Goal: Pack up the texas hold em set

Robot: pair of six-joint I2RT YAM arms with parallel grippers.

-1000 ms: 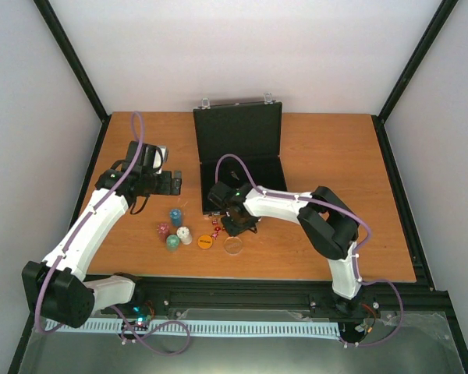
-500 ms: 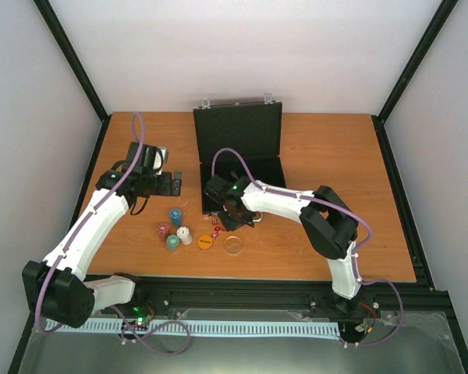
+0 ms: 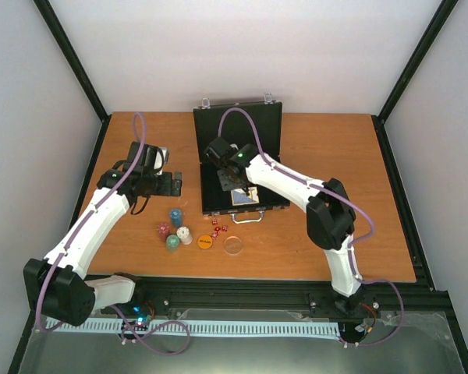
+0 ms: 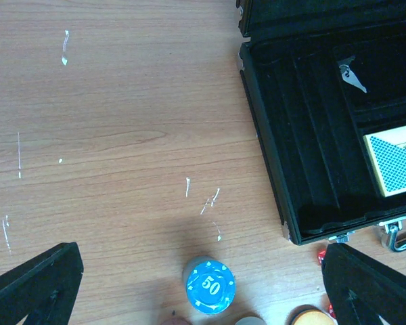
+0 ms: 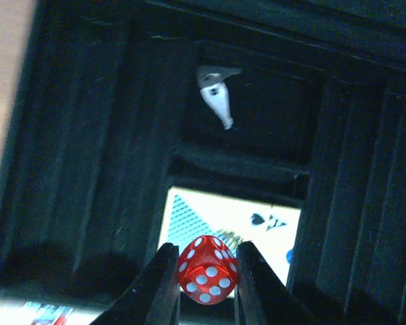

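While poised above the briefcase [image 3: 253,140], right pincer [image 5: 206,248] grasping red die [image 5: 206,269]; left pincer [image 4: 201,248] released

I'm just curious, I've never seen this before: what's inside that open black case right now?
A card deck lies in one compartment of the case, a small pale scrap in the next. The right gripper holds a red die above them. Anything under the deck is hidden.
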